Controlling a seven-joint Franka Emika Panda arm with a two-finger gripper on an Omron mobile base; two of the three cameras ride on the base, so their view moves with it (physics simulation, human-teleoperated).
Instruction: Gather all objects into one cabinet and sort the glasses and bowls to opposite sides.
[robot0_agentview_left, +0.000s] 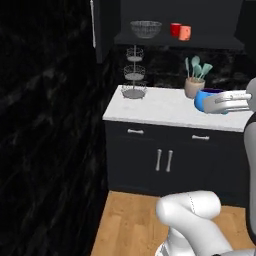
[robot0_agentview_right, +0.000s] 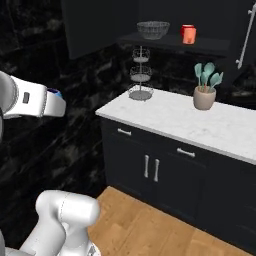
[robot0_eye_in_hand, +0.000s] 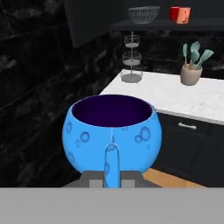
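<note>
The gripper (robot0_eye_in_hand: 112, 183) pinches the blue mug (robot0_eye_in_hand: 113, 133) by its handle, one finger (robot0_eye_in_hand: 112, 164) on either side. The mug rides in the air, out in front of the white counter (robot0_agentview_left: 165, 111) and well below the cabinet shelf (robot0_agentview_left: 200, 42). On that shelf the striped bowl (robot0_agentview_left: 146, 28) stands to the left; the red cup (robot0_agentview_left: 175, 29) and the orange mug (robot0_agentview_left: 185, 32) touch or nearly touch each other to the right. The cabinet door (robot0_agentview_right: 246, 35) hangs open at the far right of the right base view.

Risks, as judged from this moment:
- A pinch on the handle alone gives little hold; a fast swing or a tilt may let the mug rotate or slip out.
- The lift to the shelf passes above the utensil pot (robot0_agentview_left: 194, 87) and the wire stand (robot0_agentview_left: 134, 75); a low path may knock either.
- The free shelf space lies to the right of the orange mug. Setting the blue mug too far left mixes the groups, pushes the cups or strikes the striped bowl.
- A shallow placement may leave the mug on the shelf edge.
</note>
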